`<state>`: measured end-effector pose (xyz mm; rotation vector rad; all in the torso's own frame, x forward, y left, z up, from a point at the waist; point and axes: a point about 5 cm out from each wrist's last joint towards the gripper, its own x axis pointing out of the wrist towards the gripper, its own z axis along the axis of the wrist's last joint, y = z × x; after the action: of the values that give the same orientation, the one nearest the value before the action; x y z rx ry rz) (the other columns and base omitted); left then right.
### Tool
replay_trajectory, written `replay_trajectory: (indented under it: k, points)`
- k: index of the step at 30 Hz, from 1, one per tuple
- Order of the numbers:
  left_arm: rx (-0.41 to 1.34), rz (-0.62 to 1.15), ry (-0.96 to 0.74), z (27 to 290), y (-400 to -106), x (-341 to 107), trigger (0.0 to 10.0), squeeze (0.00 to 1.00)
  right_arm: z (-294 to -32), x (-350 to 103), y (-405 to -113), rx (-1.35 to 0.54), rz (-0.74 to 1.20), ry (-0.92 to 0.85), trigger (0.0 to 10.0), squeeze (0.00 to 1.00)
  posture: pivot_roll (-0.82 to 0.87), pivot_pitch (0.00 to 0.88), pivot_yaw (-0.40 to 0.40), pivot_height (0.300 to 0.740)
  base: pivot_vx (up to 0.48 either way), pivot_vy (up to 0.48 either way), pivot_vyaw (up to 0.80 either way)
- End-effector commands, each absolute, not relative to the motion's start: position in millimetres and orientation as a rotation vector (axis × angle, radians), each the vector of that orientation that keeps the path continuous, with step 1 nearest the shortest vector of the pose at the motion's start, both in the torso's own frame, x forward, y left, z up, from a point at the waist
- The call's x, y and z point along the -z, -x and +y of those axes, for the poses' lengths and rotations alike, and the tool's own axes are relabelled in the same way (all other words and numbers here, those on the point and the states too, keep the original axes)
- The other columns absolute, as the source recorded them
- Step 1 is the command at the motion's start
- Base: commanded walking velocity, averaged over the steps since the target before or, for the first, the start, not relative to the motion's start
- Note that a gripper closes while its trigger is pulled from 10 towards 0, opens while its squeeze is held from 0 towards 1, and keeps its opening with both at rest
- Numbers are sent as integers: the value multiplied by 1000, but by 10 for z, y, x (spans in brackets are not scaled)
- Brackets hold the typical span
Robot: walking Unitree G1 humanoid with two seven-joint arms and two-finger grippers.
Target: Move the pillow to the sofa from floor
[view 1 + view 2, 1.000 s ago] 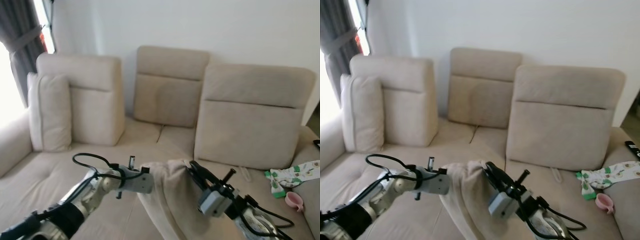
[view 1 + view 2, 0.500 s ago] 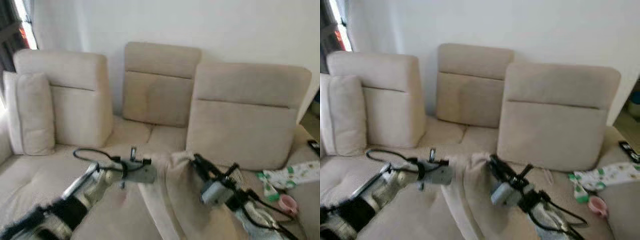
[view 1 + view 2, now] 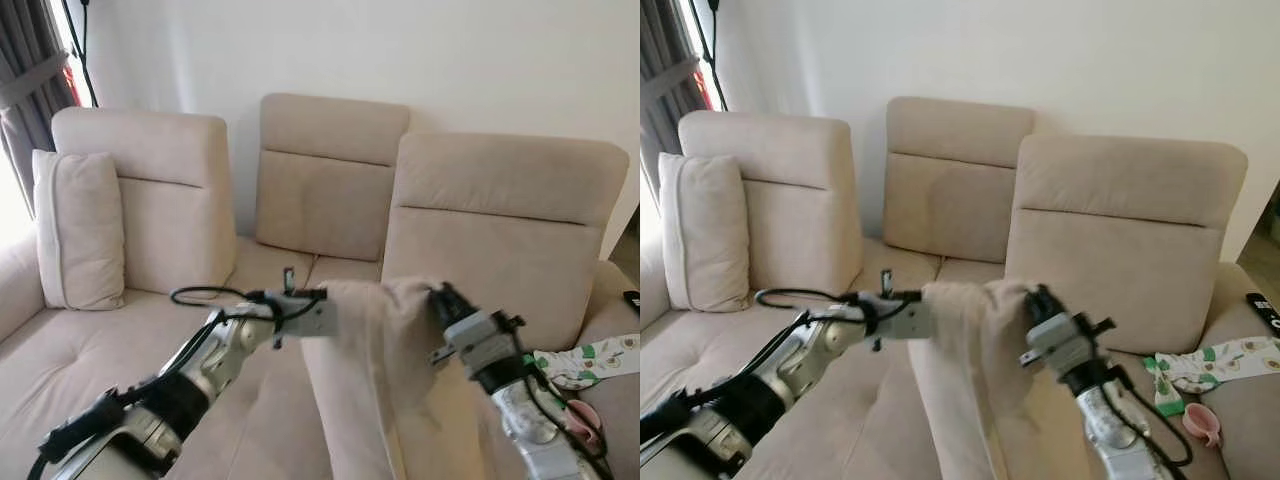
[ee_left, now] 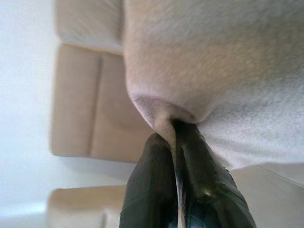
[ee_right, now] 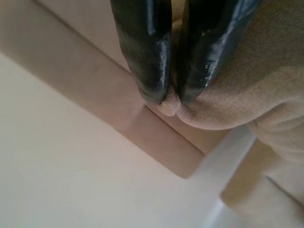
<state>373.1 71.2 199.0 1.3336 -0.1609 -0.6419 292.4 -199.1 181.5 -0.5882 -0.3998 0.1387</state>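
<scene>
pillow (image 3: 375,345) held up over sofa (image 3: 330,190) seat | left gripper (image 4: 175,128) pinching its left top corner, arm extended | right gripper (image 5: 172,97) pinching right corner, arm raised

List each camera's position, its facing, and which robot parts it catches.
Left eye view: head, looking down at the sofa; both arms hold up the pillow, left pincer, right pincer.
Right eye view: the same scene, shifted sideways.
Left wrist view: along shut fingers pinching the pillow's edge.
Right wrist view: along fingers clamping a pillow corner.
Shared: pillow, sofa.
</scene>
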Motion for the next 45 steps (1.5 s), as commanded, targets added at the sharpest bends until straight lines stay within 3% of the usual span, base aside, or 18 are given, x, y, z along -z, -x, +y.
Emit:
replay_trajectory:
  k: [1, 20, 29, 30, 31, 32, 37, 38, 39, 40, 41, 44, 45]
  points:
    - [597, -215, -1318, 674, -3766, -2148, 10000, 0, -2034, -1827, -2961, -111, -381, 521, 10000, 0, 110, 0, 24, 740, 0, 0, 0]
    - [698, -296, -1308, 241, -3699, -2047, 10000, 0, -2138, -1584, -2963, -27, -185, 399, 10000, 0, 89, 0, 52, 740, 0, 0, 0]
    - [705, -322, -1308, 214, -3693, -2054, 10000, 12, -2103, -1605, -2957, -31, -188, 394, 10000, 0, 92, 0, 54, 740, 0, 0, 0]
    - [714, -320, -1283, 221, -3688, -2058, 10000, 1000, -2098, -1605, -2957, -32, -190, 386, 10000, 882, 92, 0, 54, 740, 0, 0, 0]
    - [720, -319, -1265, 227, -3684, -2062, 10000, 1000, -2095, -1605, -2956, -32, -191, 380, 10000, 882, 92, 0, 54, 740, 0, 0, 0]
    - [730, -317, -1262, 230, -3677, -2060, 10000, 1000, -2091, -1606, -2959, -32, -192, 378, 10000, 1000, 96, 0, 53, 740, 0, 0, 0]
    - [693, -347, -1285, 229, -3690, -2081, 10000, 1000, -2088, -1625, -2974, -25, -196, 392, 10000, 1000, 98, 0, 52, 740, 0, 0, 0]
    - [686, -343, -1278, 233, -3695, -2080, 10000, 0, -2093, -1627, -2979, -21, -196, 397, 10000, 1000, 102, 0, 50, 740, 0, 0, 0]
    - [681, -335, -1263, 241, -3700, -2078, 10000, 0, -2096, -1631, -2983, -19, -196, 401, 10000, 604, 102, 0, 50, 740, 0, 0, 0]
    - [677, -330, -1253, 246, -3704, -2077, 10000, 0, -2097, -1633, -2984, -17, -197, 403, 10000, 604, 102, 0, 50, 740, 0, 0, 0]
    - [675, -328, -1247, 250, -3706, -2076, 10000, 0, -2098, -1634, -2985, -17, -197, 405, 10000, 0, 102, 0, 50, 740, 0, 0, 0]
    - [611, -336, -1189, 293, -3738, -2123, 10000, 0, -2088, -1648, -2983, -15, -205, 428, 10000, 0, 104, 0, 47, 740, 0, 0, 0]
    - [558, -357, -1085, 304, -3756, -2215, 10000, 0, -2108, -1661, -2975, 14, -214, 439, 10000, 0, 106, 0, 44, 740, 0, 0, 0]
